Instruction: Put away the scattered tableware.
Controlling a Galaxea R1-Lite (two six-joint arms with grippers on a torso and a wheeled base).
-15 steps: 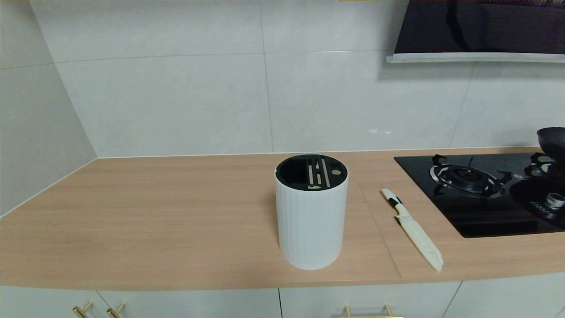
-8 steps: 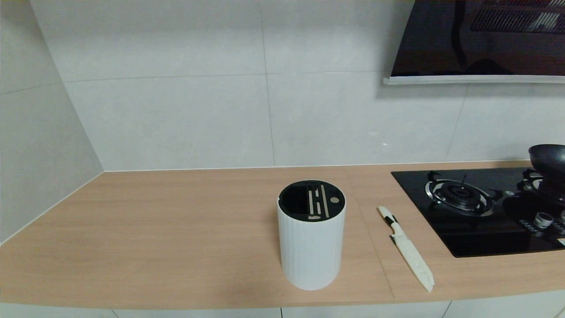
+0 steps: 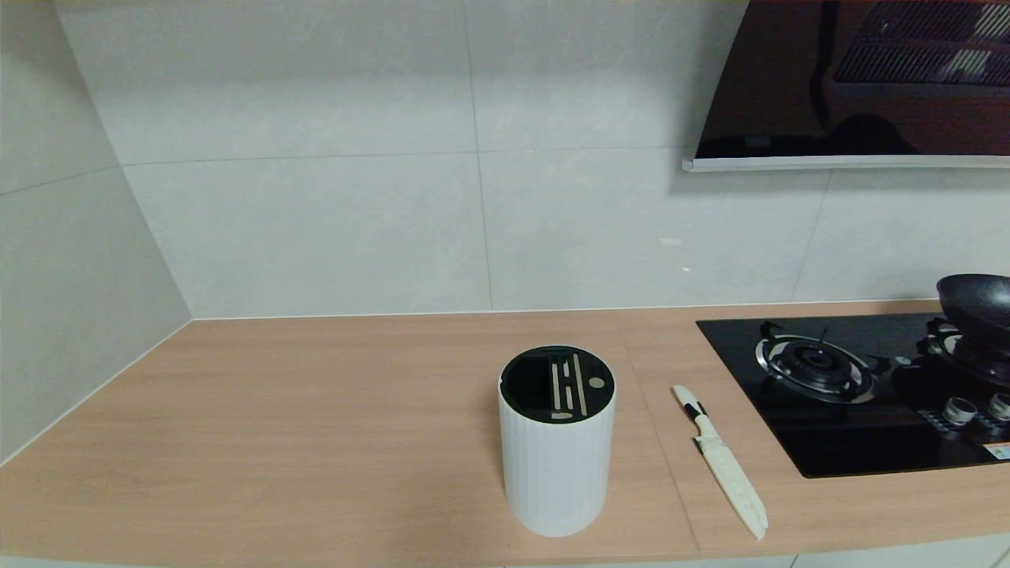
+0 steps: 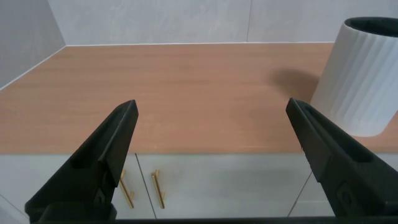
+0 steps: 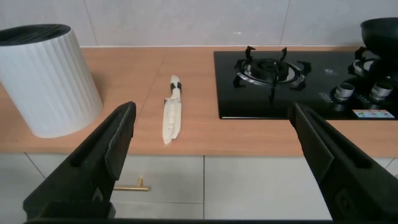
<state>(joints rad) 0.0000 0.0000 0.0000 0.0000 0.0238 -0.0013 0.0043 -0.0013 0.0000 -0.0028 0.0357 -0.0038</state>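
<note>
Head view: knife (image 3: 720, 461) lies flat, handle toward wall (image 3: 316, 237), tip toward counter (image 3: 316, 442) edge.

A black gas stove (image 3: 836, 430) is set into the wooden desk (image 3: 316, 426), with a dark pan (image 3: 978, 300) on its right burner. A range hood (image 3: 852, 79) hangs above it.

On my feed the left gripper (image 4: 211, 106) is two matte black fingers (image 4: 93, 168), broad at the base and tapering to blunt tips with flat bevelled faces; the right gripper (image 5: 212, 107) has the same plain black wedge shape
</note>
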